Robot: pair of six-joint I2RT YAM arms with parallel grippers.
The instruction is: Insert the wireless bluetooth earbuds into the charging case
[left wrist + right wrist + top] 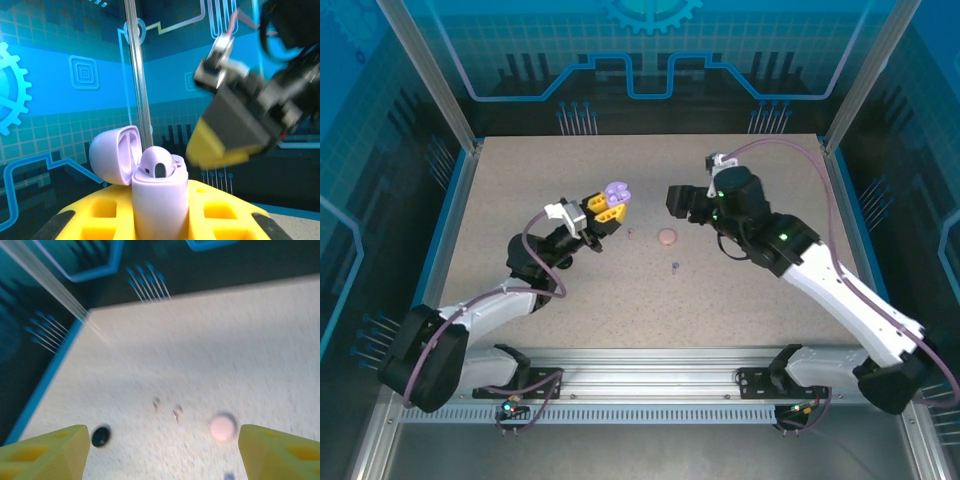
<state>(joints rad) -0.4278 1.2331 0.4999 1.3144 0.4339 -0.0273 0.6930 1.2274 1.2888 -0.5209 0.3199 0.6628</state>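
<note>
My left gripper (604, 212) is shut on a purple charging case (159, 200), holding it upright above the table. The case's lid (112, 154) is flipped open, and one purple earbud (157, 167) sits in its top. My right gripper (676, 200) hovers just right of the case, and one blurred yellow finger (220, 147) shows in the left wrist view. It is open (162, 455) with nothing between the fingers. Below it on the table lie two pale pink earbuds (156, 403) (177, 414). A tiny purple earbud (675, 266) lies nearer the front.
A round pink case (667, 237) lies on the table between the arms, also seen as the pink case (222, 426). A round black case (101, 436) lies to its left. Blue walls and metal posts (460, 110) edge the speckled table (770, 310).
</note>
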